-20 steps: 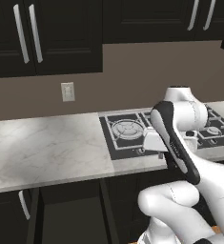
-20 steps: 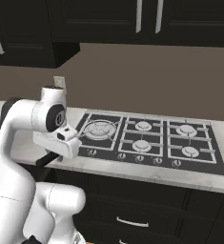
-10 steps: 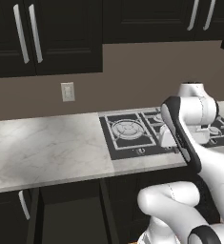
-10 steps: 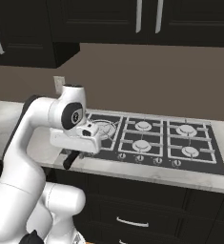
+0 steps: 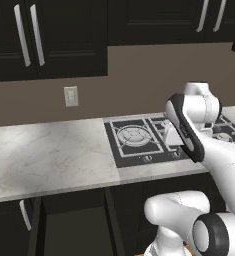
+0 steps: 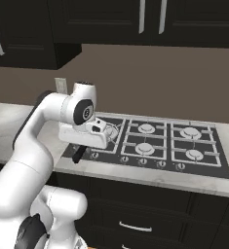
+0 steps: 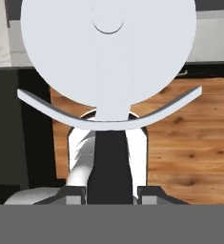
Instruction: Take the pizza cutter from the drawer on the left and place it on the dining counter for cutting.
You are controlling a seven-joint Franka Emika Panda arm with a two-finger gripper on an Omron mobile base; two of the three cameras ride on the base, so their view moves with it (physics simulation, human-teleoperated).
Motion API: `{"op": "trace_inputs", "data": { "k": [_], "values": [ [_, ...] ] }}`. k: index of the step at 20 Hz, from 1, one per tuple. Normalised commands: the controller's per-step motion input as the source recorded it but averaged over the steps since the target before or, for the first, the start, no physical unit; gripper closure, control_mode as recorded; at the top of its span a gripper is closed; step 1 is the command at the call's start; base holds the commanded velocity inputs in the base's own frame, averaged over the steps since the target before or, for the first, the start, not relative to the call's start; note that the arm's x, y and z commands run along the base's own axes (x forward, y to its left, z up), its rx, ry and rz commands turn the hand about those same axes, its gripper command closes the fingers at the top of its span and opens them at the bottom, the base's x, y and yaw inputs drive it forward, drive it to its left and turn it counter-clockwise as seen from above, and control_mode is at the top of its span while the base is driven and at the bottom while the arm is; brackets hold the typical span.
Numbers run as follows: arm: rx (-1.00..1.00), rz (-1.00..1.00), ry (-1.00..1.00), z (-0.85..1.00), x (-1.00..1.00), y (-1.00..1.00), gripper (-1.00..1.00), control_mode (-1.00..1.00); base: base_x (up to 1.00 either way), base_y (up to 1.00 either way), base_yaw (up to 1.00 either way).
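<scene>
The cutter (image 7: 108, 71) was held in the gripper (image 7: 111, 193), fingers clamped on its black handle, wheel blade filling the upper hand view over a wood floor (image 7: 189, 143). In the right base view the hand was carried at the stove's (image 6: 160, 143) left front edge, handle hanging below it.

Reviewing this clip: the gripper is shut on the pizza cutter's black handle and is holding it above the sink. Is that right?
Not quite. The gripper is shut on the pizza cutter by its black handle, but it hangs by the black gas stove, not a sink. The right base view shows the hand over the stove's left edge.
</scene>
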Motion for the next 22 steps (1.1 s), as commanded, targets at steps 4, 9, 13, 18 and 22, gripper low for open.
{"op": "trace_inputs", "data": {
  "k": [4, 9, 13, 18, 22],
  "values": [
    [0.01, 0.0, 0.0, 0.0, 0.32, 0.0, 1.0, -1.0, 0.0, 0.0, 0.0],
    [0.0, 0.0, 0.0, 0.0, 0.11, 0.0, 1.0, -1.0, 0.0, 0.0, 0.0],
    [-0.02, 0.0, 0.0, 0.0, 0.0, 0.34, 1.0, -1.0, 0.0, 0.0, 0.0],
    [0.0, 0.0, 0.0, 0.0, 0.02, 0.28, 1.0, -1.0, 0.0, 0.0, 0.0],
    [0.0, 0.0, 0.0, 0.0, 0.0, 0.0, 1.0, -1.0, 0.0, 0.0, 0.0]
  ]
}}
